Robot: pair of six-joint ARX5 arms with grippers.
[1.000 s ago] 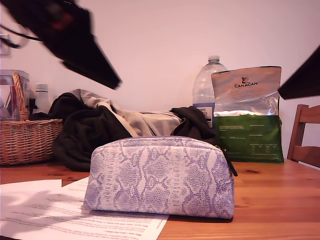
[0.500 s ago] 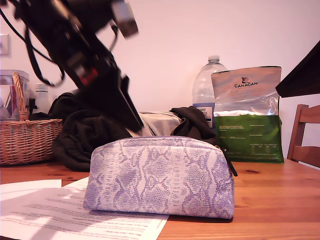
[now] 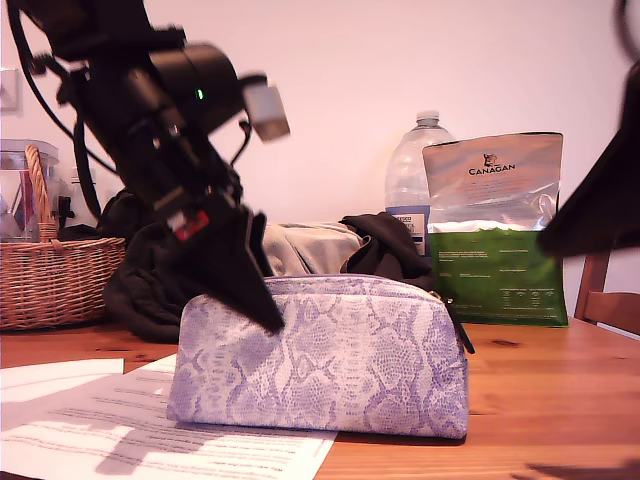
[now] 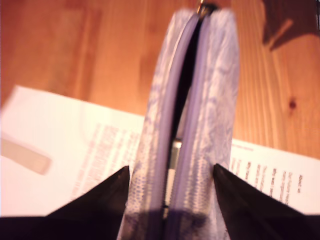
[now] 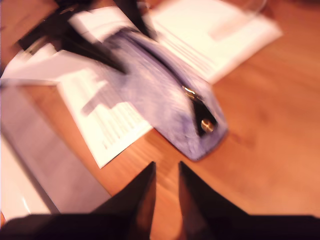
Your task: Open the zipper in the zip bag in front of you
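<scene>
First wrist view alone shows zipper (image 4: 186, 90) line along top of zip bag (image 4: 192, 125), dark gap between its purple edges. My first gripper (image 4: 170, 187) spread wide, fingers straddling bag's end, one each side; contact unclear. Second wrist view alone shows pull tab (image 5: 204, 122) at bag's far end. My second gripper (image 5: 166, 172) nearly closed, empty, above bench (image 5: 260, 125), bag just ahead.

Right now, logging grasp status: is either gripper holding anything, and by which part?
Nothing is held. My first gripper straddles the zip bag, jaws open beside its top; my second gripper hangs empty above the table.
</scene>
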